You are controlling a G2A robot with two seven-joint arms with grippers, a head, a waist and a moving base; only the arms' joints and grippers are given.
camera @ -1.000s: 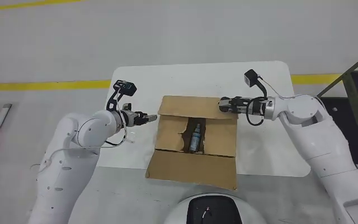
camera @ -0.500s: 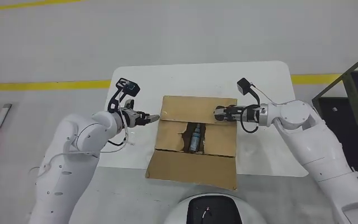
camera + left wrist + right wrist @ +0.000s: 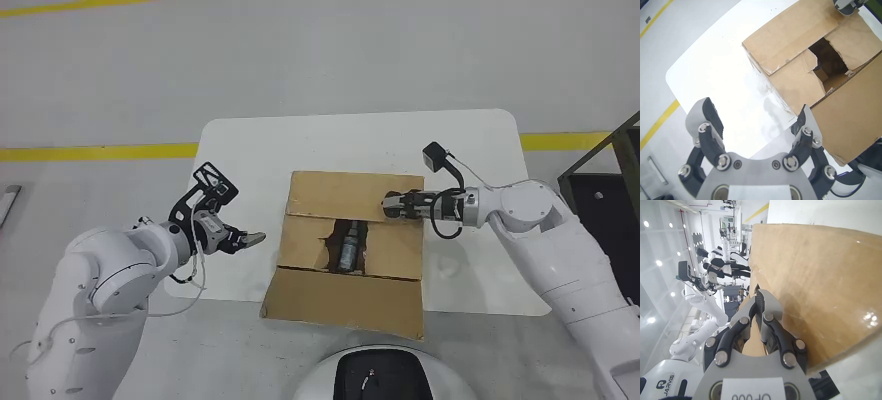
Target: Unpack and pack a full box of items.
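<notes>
Inside the box [image 3: 340, 295] a bottle [image 3: 348, 247] lies; right pincer [image 3: 758, 292] rests shut on its cardboard, left pincer [image 3: 756, 108] gapes.

On table [image 3: 300, 150], box [image 3: 340, 295] with bottle [image 3: 349, 247] inside; left gripper [image 3: 250, 240] at its 9 o'clock, right gripper [image 3: 385, 206] on its 2 o'clock edge.

Left hand [image 3: 755, 106] hangs just off the left side of the box [image 3: 345, 290], over the tabletop [image 3: 250, 150] edge, fingers spread wide and holding nothing, elbow tucked back. The right arm stretches in from the box's right side with the wrist about level, and the right hand [image 3: 758, 295] rests shut on the box's top cardboard near its far edge
</notes>
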